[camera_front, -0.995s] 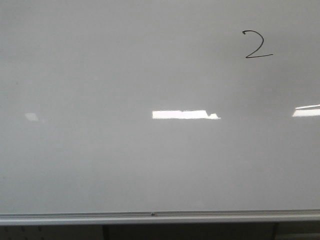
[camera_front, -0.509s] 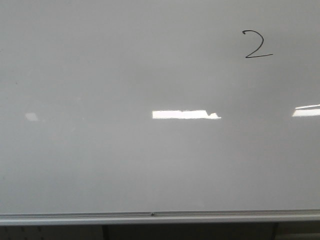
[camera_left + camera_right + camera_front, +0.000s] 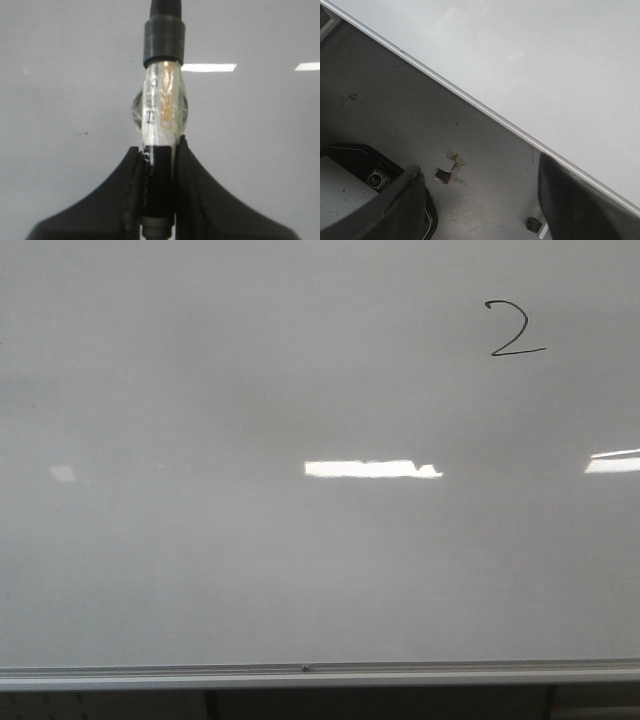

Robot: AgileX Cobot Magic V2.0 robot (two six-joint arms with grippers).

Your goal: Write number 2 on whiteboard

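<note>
The whiteboard [image 3: 200, 390] fills the front view, with its silver frame edge along the bottom. A thin black number 2 [image 3: 515, 330] is drawn at its upper right. Neither gripper shows in the front view. In the left wrist view my left gripper [image 3: 159, 165] is shut on a marker [image 3: 161, 110] with a clear taped barrel and a black cap, pointing at the whiteboard [image 3: 60, 75]; its tip is out of view. My right gripper [image 3: 480, 200] is open and empty, over grey floor beside the whiteboard's framed edge [image 3: 485, 112].
Bright white light reflections [image 3: 370, 469] lie across the board's middle and right edge. Below the right gripper are a black-rimmed base [image 3: 350, 160], small debris [image 3: 447, 170] and a small black foot [image 3: 534, 224] on the floor.
</note>
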